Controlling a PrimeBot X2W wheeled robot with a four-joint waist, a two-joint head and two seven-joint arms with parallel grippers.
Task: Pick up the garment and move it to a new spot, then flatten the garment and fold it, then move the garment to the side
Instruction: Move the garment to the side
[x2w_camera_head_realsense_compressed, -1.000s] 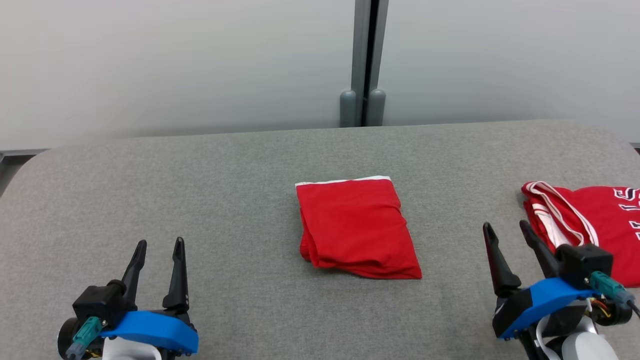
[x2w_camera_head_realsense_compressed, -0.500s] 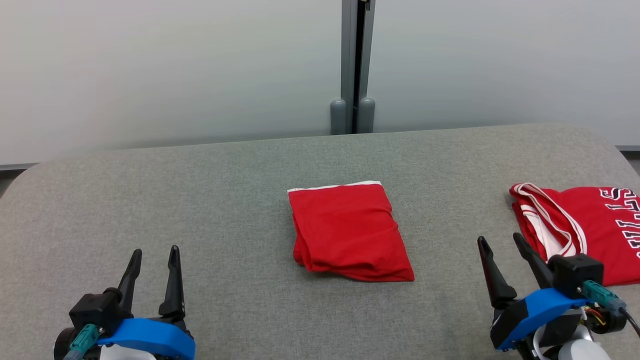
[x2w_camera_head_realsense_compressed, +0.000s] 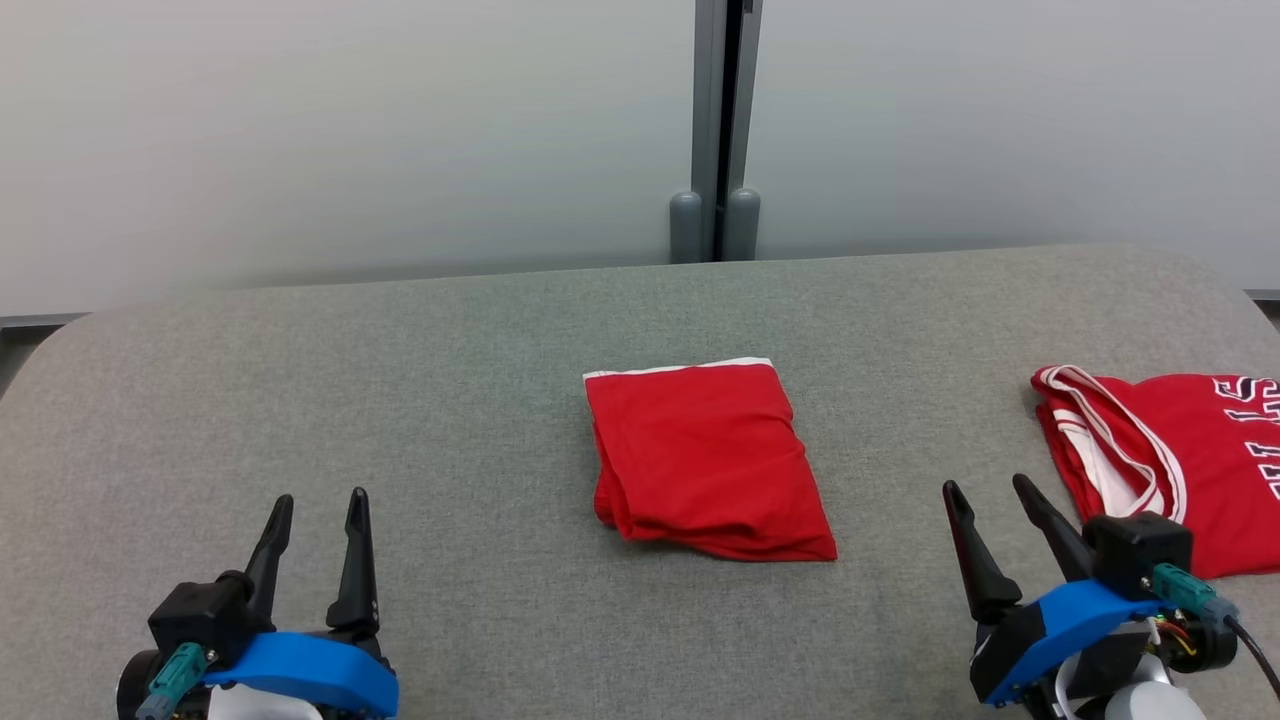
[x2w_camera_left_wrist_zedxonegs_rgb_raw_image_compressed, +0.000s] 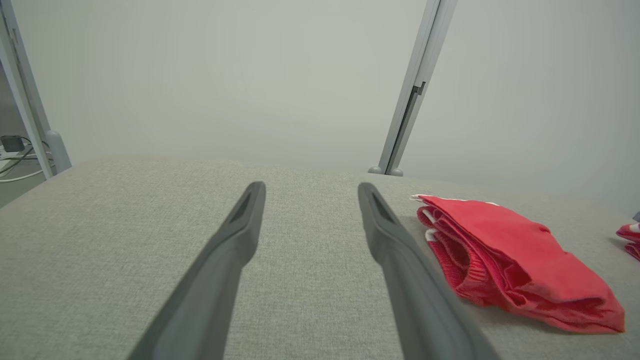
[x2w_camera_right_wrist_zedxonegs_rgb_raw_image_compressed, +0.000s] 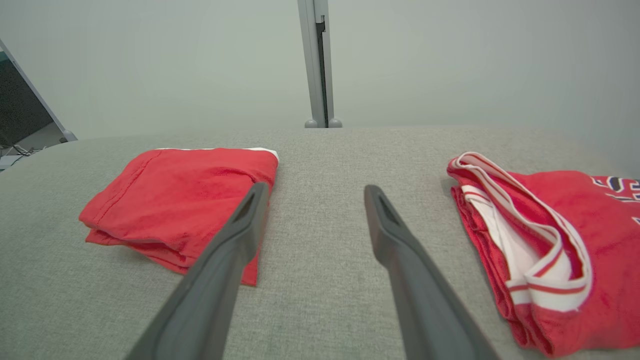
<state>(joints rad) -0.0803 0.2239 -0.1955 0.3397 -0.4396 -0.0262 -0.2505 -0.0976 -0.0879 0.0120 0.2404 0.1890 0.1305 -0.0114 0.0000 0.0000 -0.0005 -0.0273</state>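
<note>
Left claw (x2w_camera_head_realsense_compressed: 321, 494): fingers apart, empty, above the grey surface (x2w_camera_head_realsense_compressed: 450, 400) at lower left.
Red garment (x2w_camera_head_realsense_compressed: 705, 460): folded into a rectangle, mid-surface, white edge on its far side, well apart from both claws.
Right claw (x2w_camera_head_realsense_compressed: 984, 482): fingers apart, empty, lower right.
Jersey (x2w_camera_head_realsense_compressed: 1200, 440): red with white trim, lying just beside the right claw.

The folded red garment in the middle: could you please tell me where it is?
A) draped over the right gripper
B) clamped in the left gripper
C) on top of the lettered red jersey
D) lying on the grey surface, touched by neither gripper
D: the folded red garment lies flat on the grey surface, well apart from the open left gripper and the open right gripper.
</note>
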